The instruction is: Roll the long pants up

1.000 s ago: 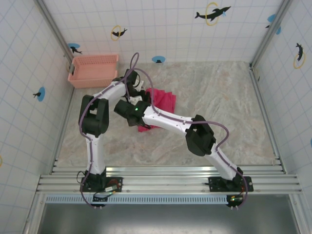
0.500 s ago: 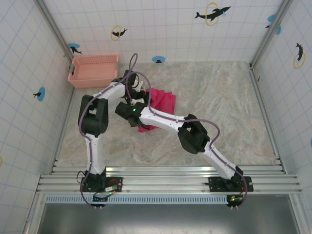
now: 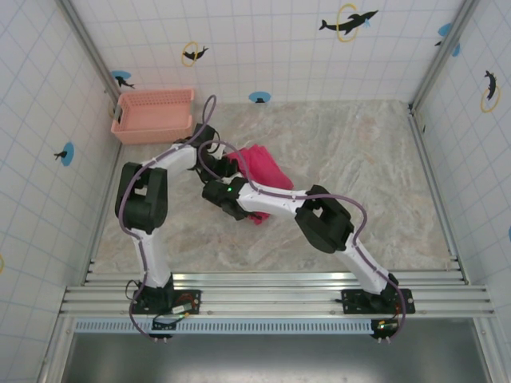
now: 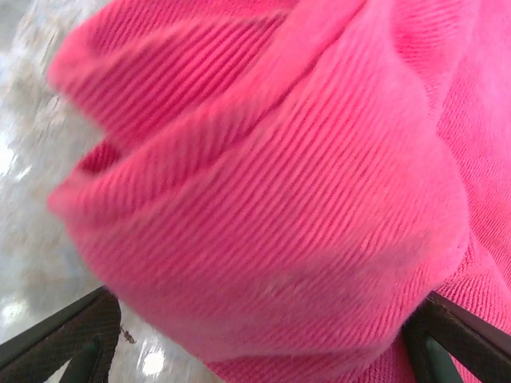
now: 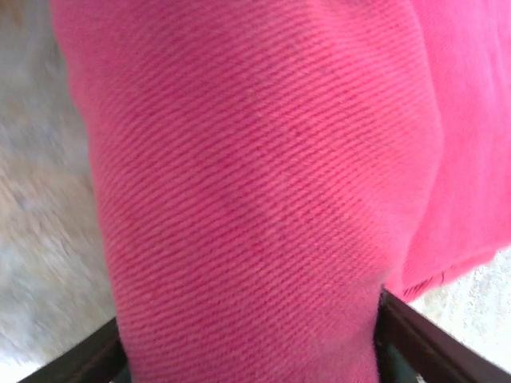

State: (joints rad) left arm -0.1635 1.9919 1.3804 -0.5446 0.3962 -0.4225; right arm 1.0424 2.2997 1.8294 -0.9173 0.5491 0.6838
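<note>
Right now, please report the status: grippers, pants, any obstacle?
Left gripper open, astride the bunched long pants. Right gripper astride a fold, grip unclear. Basket apart at far left, not in the way.

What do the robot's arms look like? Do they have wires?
Both the left arm and the right arm are white tubes with chunky black joints. A greyish-purple cable loops along each one. A tiny green light glows near the right wrist. The pincer fingers are thin, dark bars.
</note>
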